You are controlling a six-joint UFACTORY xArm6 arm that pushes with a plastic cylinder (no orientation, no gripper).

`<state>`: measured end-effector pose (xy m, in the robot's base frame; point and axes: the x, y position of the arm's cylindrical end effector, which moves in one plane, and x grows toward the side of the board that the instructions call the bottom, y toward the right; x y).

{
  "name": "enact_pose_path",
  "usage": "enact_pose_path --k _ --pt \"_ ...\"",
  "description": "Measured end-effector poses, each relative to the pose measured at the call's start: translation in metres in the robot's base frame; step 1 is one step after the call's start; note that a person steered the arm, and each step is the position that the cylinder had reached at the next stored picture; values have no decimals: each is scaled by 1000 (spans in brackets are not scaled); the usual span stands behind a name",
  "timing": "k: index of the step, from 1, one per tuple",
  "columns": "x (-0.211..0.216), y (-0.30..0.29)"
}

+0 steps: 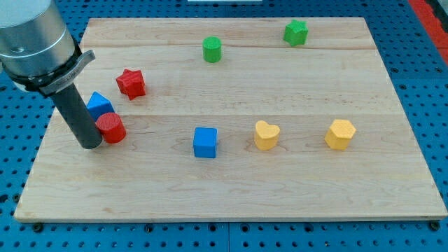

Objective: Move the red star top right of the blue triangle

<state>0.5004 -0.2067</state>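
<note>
The red star (131, 82) lies on the wooden board (231, 189) at the view's upper left. The blue triangle (99, 105) sits just below and left of it, partly hidden behind my rod. A red cylinder (110, 129) touches the blue triangle's lower right side. My tip (89, 145) rests on the board at the view's left, right against the red cylinder's left side and just below the blue triangle. The red star is apart from my tip, up and to the right.
A blue cube (205, 142) sits at centre. A yellow heart (266, 134) and a yellow hexagon (340, 134) lie to its right. A green cylinder (212, 49) and a green star (296, 32) are near the top edge.
</note>
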Motion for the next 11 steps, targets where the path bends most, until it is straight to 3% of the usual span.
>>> enact_pose_path --k 1,2,3,7,8,11 --pt "0 -31" --pt "-30 -59" --pt "-54 -47" --pt "-78 26" --pt "-107 26" --pt "-143 8"
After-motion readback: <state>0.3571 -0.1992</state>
